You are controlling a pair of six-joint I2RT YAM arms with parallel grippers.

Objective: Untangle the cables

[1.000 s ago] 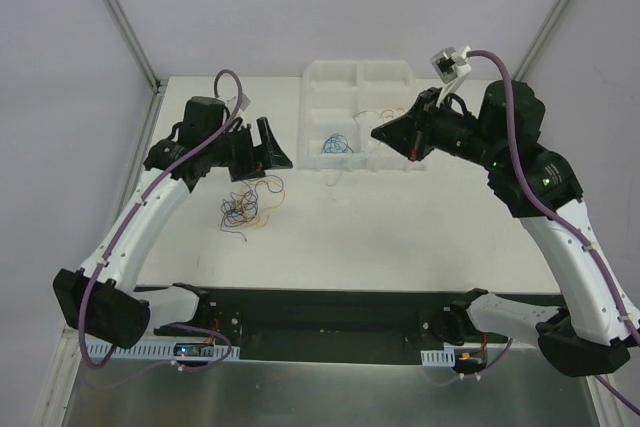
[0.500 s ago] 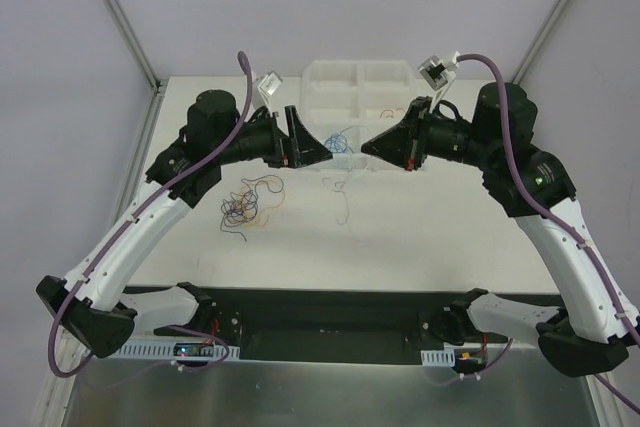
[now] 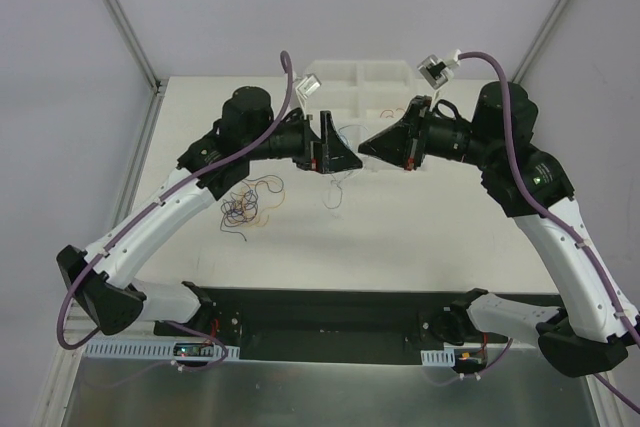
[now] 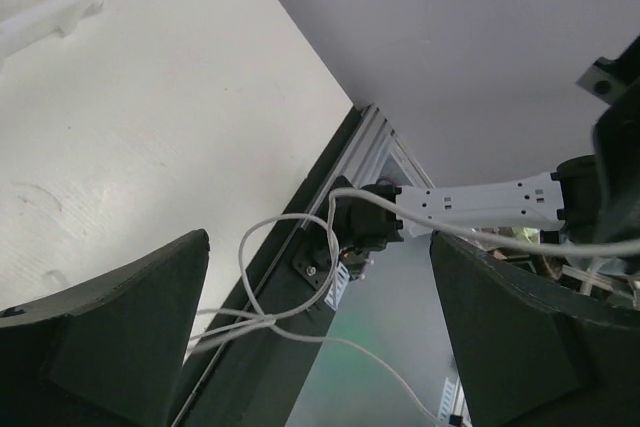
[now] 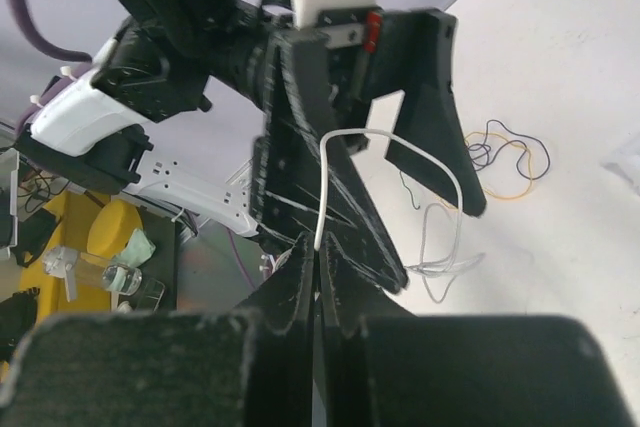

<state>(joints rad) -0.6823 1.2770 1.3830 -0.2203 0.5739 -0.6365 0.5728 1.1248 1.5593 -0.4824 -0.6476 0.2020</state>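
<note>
Since its fingers are pressed together on a thin white cable [image 5: 323, 182], the right gripper [image 5: 318, 257] holds 1 strand clear of the table [image 3: 420, 237] — seemingly so the left gripper [image 4: 315, 277], fingers spread wide and facing it, can take the slack. From the pinch the strand rises, arches over, then droops tableward; the other cables [image 3: 248, 205] lie tangled beside the left arm [image 3: 160, 217].

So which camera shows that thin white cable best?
Right wrist: the white cable loops clearly up from the shut right gripper. Left wrist shows its loops between the open left gripper; the top view, only a faint dangling strand.
</note>
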